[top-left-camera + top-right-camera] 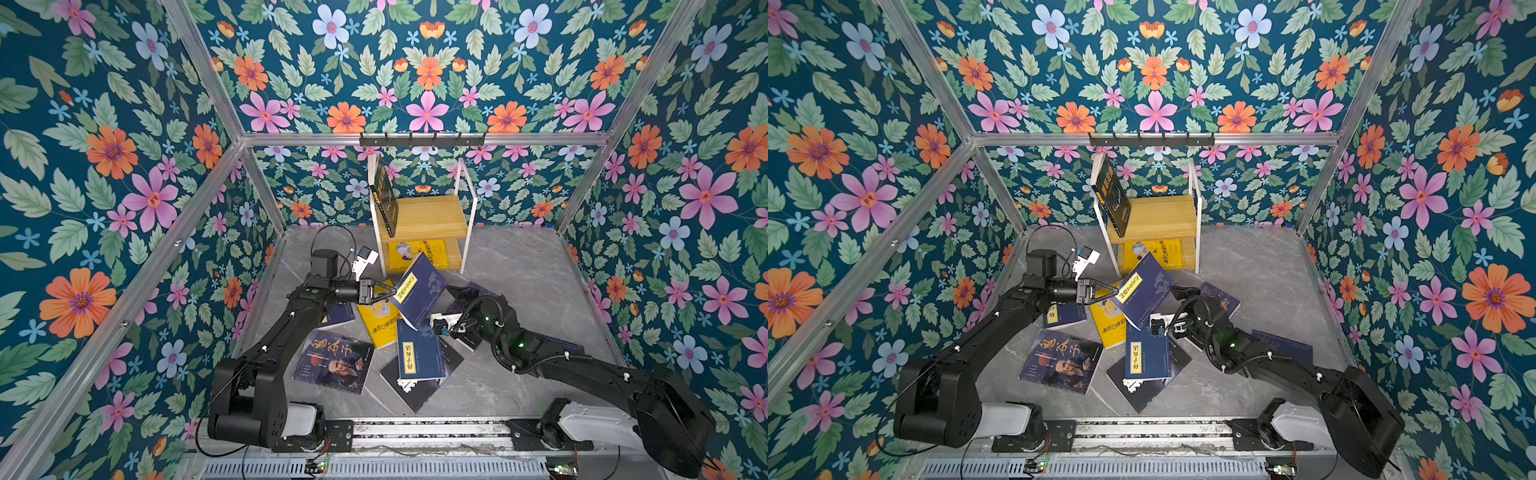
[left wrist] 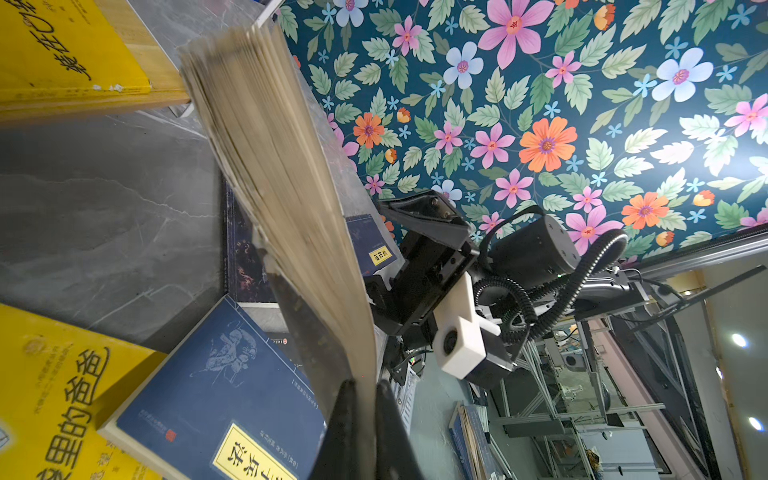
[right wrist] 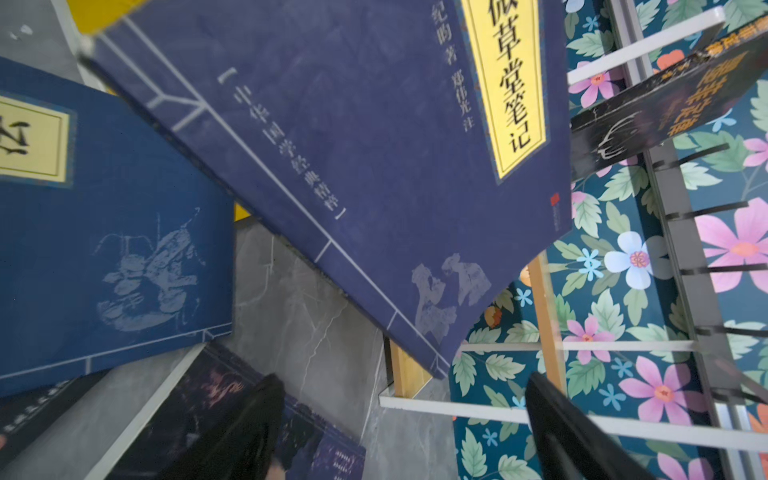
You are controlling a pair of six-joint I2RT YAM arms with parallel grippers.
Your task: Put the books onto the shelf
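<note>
In both top views my left gripper (image 1: 387, 293) (image 1: 1113, 289) is clamped on one edge of a navy book (image 1: 420, 291) (image 1: 1145, 293) with a yellow label. The book is tilted up over the loose books on the bench (image 1: 528, 286), just in front of the shelf (image 1: 436, 210). A black book (image 1: 384, 195) leans on the shelf's top board (a yellow book (image 1: 417, 252) lies on the lower tier).

From the left wrist I see the left gripper (image 2: 365, 399) pinching that book's fanned page edge (image 2: 282, 166).

From the right wrist, the right gripper (image 3: 403, 378) stands wide with nothing in it, facing the raised navy cover (image 3: 353, 166).
</note>
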